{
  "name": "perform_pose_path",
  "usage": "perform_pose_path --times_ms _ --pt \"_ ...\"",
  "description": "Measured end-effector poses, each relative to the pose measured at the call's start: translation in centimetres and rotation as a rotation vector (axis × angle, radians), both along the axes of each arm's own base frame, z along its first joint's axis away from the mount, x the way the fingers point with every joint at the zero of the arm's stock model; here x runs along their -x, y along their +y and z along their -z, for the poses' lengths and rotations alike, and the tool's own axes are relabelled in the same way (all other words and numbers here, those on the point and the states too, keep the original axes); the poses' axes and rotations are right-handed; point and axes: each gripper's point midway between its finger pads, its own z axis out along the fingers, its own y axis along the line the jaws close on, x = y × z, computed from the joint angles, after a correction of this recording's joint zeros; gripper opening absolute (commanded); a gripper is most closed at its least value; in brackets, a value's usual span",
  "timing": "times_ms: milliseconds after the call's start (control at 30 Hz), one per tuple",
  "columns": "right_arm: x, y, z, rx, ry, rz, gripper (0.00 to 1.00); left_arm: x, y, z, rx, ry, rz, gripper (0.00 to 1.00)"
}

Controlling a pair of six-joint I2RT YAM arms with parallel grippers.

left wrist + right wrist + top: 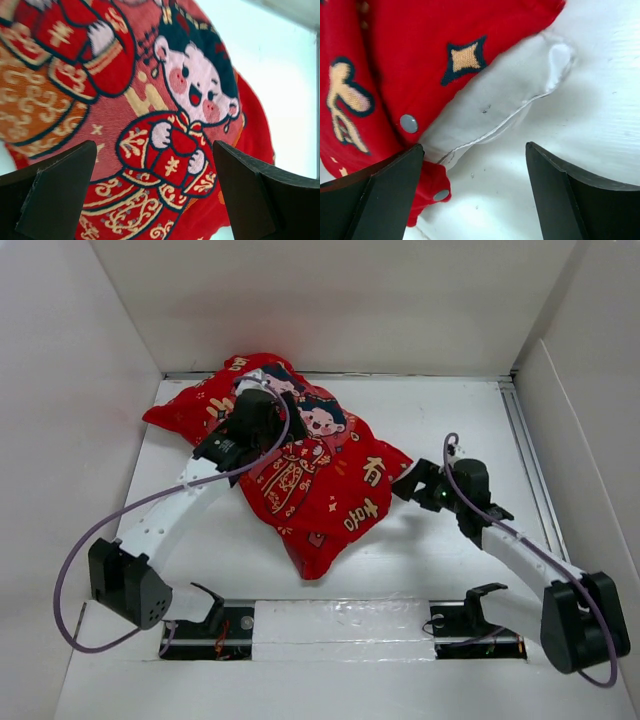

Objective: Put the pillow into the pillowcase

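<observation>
The red pillowcase [320,510] lies bulging on the white table, its cartoon figures facing up. My left gripper [262,400] hovers over its far part. In the left wrist view it [155,170] is open, with the printed pillowcase [150,100] filling the space between the fingers. My right gripper [405,483] is at the case's right corner. In the right wrist view it [475,165] is open and holds nothing. There a white corner of the pillow [495,100] sticks out of the pillowcase [410,50] mouth, between two snap buttons [408,123]. A red flap lies beside my left finger [385,195].
White walls [80,390] enclose the table on the left, back and right. A metal rail [527,450] runs along the right side. The two arm bases [210,620] sit at the near edge, each with a purple cable [70,570] looping beside it.
</observation>
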Motion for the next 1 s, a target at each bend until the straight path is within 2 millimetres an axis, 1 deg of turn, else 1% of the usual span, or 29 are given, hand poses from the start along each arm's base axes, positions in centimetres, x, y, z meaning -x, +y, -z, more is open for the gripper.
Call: perform_pose_path --times_ms 33,67,100,167,233,333,400,567,633,667,733,767,800,833,900,1000 --pt "0.2 0.3 0.9 -0.005 0.028 -0.015 0.87 -0.1 -0.5 0.9 -0.001 0.016 0.018 0.99" --pt "0.1 0.6 1.3 -0.014 0.040 -0.027 0.86 -0.2 -0.9 1.7 -0.001 0.030 0.032 0.99" --pt "-0.1 0.9 1.2 -0.023 0.032 -0.038 0.86 -0.3 -1.3 2.4 -0.001 0.042 0.045 0.99" --pt "-0.5 1.4 0.5 -0.043 -0.001 -0.054 0.84 -0.6 -1.7 3.5 -0.001 0.058 0.060 0.99" --pt "-1.0 1.7 -0.6 -0.056 -0.039 -0.059 0.84 -0.8 -2.1 4.4 -0.001 0.068 0.069 0.99" --pt "-1.8 1.9 -2.2 -0.072 -0.097 -0.062 0.81 -1.0 -2.3 4.9 0.000 0.070 0.075 0.99" --pt "-2.0 2.0 -2.7 -0.076 -0.111 -0.064 0.81 -1.1 -2.4 5.1 0.000 0.068 0.075 0.99" --pt "-2.5 2.5 -3.0 -0.099 -0.120 -0.077 0.80 -1.4 -2.5 5.6 0.002 0.067 0.076 0.99" --pt "-2.6 2.6 -3.0 -0.106 -0.120 -0.080 0.72 -1.3 -2.5 5.9 -0.001 0.071 0.076 0.99" --pt "-2.7 2.7 -3.0 -0.111 -0.122 -0.080 0.60 -1.4 -2.5 5.8 0.000 0.069 0.076 0.99" --pt "-3.0 2.8 -3.0 -0.125 -0.123 -0.078 0.45 -1.4 -2.6 5.8 0.001 0.068 0.077 0.99" --pt "-3.2 3.0 -2.9 -0.130 -0.124 -0.082 0.37 -1.4 -2.6 5.8 0.001 0.068 0.077 0.99" --pt "-3.4 3.1 -2.7 -0.136 -0.120 -0.083 0.18 -1.4 -2.6 5.8 0.002 0.067 0.077 0.99" --pt "-3.5 3.2 -2.4 -0.139 -0.112 -0.083 0.08 -1.4 -2.6 5.8 0.002 0.067 0.077 0.99" --pt "-3.7 3.2 -2.1 -0.148 -0.100 -0.079 0.00 -1.5 -2.6 5.9 0.002 0.066 0.076 0.99" --pt "-3.7 2.5 -2.9 -0.150 -0.117 -0.060 0.00 -1.6 -2.5 6.5 -0.006 0.072 0.068 0.99"
